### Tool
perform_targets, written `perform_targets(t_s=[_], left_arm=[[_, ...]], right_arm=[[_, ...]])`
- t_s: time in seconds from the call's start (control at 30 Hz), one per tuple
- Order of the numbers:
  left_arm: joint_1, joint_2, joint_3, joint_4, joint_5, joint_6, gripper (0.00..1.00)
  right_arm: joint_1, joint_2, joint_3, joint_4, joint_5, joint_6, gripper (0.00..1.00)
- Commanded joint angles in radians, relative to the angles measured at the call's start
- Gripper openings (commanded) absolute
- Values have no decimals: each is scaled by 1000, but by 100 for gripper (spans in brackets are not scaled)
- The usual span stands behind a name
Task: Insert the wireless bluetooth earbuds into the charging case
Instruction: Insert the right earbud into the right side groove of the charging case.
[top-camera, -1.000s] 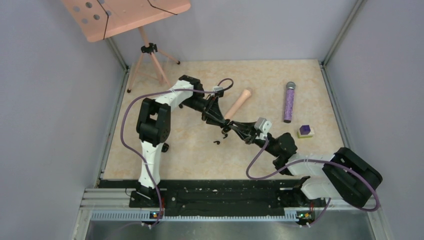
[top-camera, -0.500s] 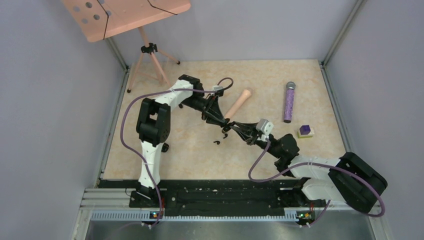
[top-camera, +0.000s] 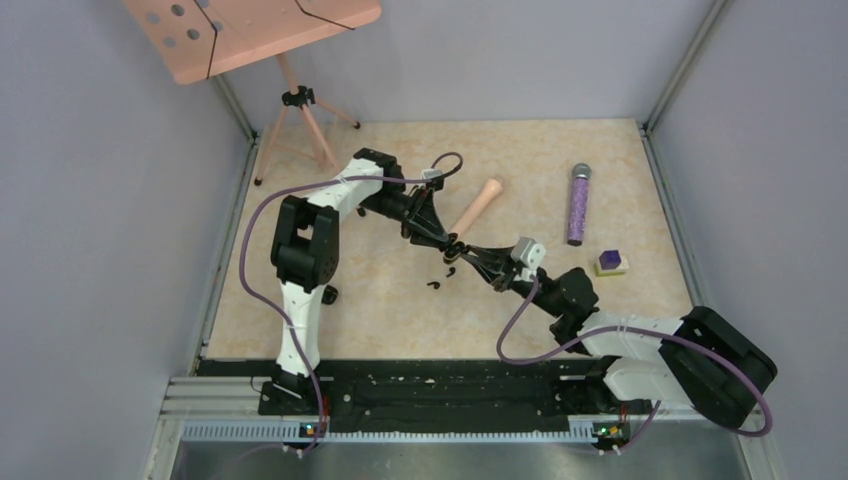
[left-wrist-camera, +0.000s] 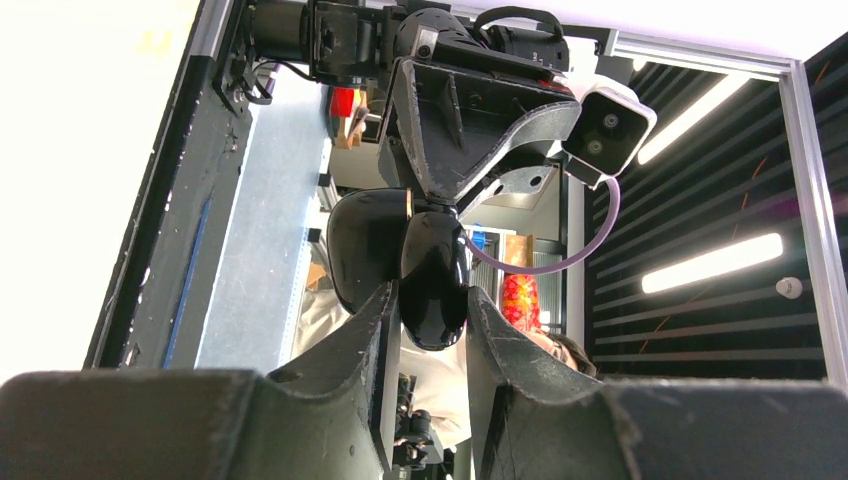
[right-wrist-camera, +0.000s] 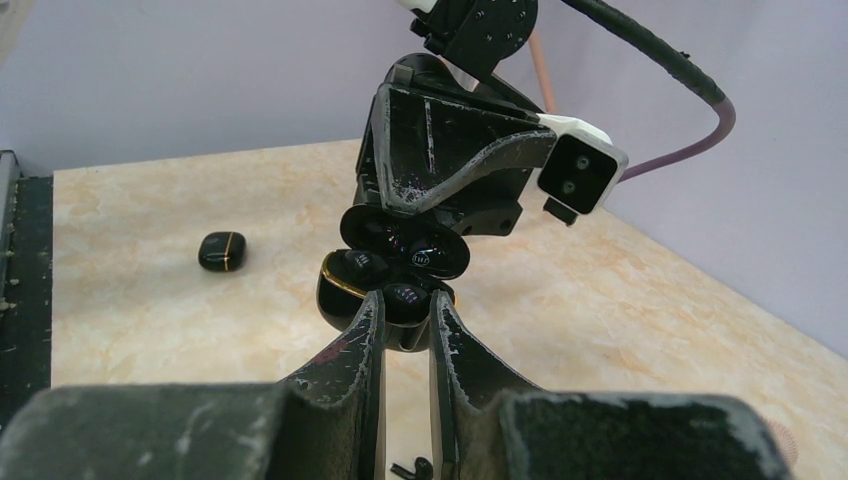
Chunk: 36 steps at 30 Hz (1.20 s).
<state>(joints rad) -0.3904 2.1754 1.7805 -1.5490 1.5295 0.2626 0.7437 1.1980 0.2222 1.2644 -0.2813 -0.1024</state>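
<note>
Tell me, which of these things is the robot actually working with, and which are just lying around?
In the job: charging case, held by the left gripper; earbud in the right gripper; loose earbud lying nearby.

Lying about: wooden stick; purple microphone; small cube; pink stand; black lump.

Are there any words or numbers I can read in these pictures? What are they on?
No text can be read anywhere in these views.
Tiny pale marks inside the open charging case: too small to read.
Purple-and-white cube: too small to tell whether it bears any print.
</note>
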Motion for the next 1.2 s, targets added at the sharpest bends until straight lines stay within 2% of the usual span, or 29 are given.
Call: perform_targets(t_s=[0.0, 0.2, 0.57, 0.8, 0.87, 0.9, 0.93, 1.0, 1.07, 1.17], left_arm=[[3, -29, 25, -36, 154, 8, 0], [4, -46, 7, -38, 142, 99, 0], [-3, -165, -38, -39, 22, 374, 0], [-19, -251, -30, -34, -66, 441, 0], [-23, -280, -34, 9, -94, 388, 0], [-27, -300, -46, 76, -120, 312, 0], [-35, -333, -71, 194, -181, 190, 0], [-64, -435, -185, 567, -360, -138, 0], [-70, -501, -250, 736, -360, -285, 0], [-74, -514, -224, 725, -394, -317, 0]], right_arm=[[11, -11, -5, 70, 11, 26, 0], [10, -94, -32, 34, 72, 33, 0], [0, -477, -99, -357, 267, -21, 0], [-9, -519, -84, -464, 277, -11, 0], [-9, -512, -78, -468, 277, -11, 0], [-9, -508, -75, -467, 276, -12, 0], [-9, -504, -72, -465, 274, -12, 0], [-9, -496, -66, -464, 271, -10, 0], [-9, -496, -66, -458, 272, -9, 0], [-9, -497, -64, -460, 275, -6, 0]])
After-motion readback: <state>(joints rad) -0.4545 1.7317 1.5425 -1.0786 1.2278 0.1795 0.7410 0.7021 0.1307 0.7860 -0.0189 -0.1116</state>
